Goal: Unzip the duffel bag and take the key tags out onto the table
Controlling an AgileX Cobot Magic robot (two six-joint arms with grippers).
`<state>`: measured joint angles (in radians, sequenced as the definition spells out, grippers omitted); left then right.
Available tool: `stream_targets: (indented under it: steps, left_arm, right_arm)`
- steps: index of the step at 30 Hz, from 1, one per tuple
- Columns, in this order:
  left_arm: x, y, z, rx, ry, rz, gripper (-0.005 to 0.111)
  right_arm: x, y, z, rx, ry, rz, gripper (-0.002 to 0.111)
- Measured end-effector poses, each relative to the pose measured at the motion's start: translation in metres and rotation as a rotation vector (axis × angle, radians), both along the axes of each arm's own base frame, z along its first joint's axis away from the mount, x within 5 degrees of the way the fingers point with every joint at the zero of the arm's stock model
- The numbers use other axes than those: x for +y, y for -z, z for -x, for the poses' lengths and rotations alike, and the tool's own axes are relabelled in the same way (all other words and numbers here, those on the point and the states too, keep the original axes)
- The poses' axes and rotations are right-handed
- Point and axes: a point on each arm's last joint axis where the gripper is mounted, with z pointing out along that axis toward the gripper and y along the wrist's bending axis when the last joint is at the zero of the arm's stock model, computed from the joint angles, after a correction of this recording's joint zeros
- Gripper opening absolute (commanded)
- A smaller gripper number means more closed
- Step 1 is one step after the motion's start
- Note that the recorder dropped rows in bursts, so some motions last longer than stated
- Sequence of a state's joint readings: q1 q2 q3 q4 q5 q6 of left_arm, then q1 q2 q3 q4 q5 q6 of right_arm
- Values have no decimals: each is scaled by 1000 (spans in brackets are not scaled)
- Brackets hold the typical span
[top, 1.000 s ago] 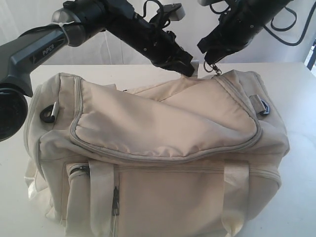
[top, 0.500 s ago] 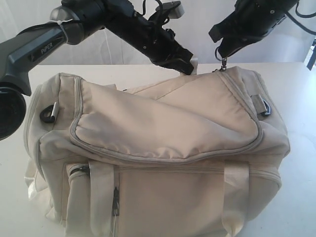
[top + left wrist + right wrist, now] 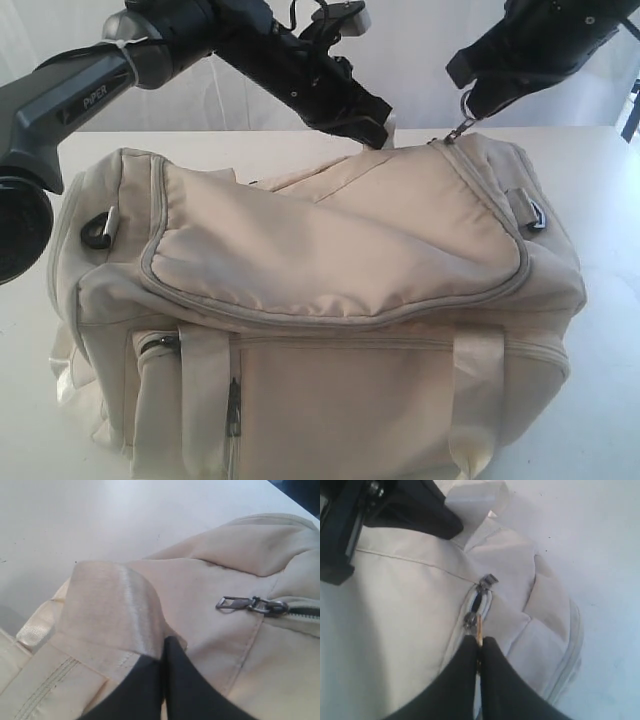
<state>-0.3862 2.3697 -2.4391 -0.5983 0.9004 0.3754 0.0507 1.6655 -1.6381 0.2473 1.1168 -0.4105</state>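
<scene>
Barely started; duffel bag (image 3: pixel 330 250) looks zipped; right gripper (image 3: pixel 479 642) pinching zipper pull (image 3: pixel 465 122), left gripper (image 3: pixel 164 650) clamping handle (image 3: pixel 110 605); key tags unseen.

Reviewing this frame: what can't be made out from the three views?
Key tags: in no view; the duffel bag's fabric covers its inside.
Bag's base: cut off by the exterior view's lower edge.
Zipper pull: mostly hidden inside the shut right end effector, right wrist view.
Left end effector, shut on the webbing handle: body outside the left wrist view.
</scene>
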Motion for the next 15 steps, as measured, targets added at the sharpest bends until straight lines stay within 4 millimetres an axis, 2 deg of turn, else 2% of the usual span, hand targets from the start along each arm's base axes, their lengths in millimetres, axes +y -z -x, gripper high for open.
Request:
stream_targets:
  steps: [5, 9, 15]
  left_arm:
    - [0, 0, -1, -5, -4, 0, 0]
    - [0, 0, -1, -7, -5, -1, 0]
    - [0, 0, -1, -7, -10, 2, 0]
  right_arm:
    - [-2, -2, 18, -2, 4, 5, 0]
    - [-2, 4, 27, 14, 13, 3, 0]
    - [-4, 0, 58, 10, 28, -6, 0]
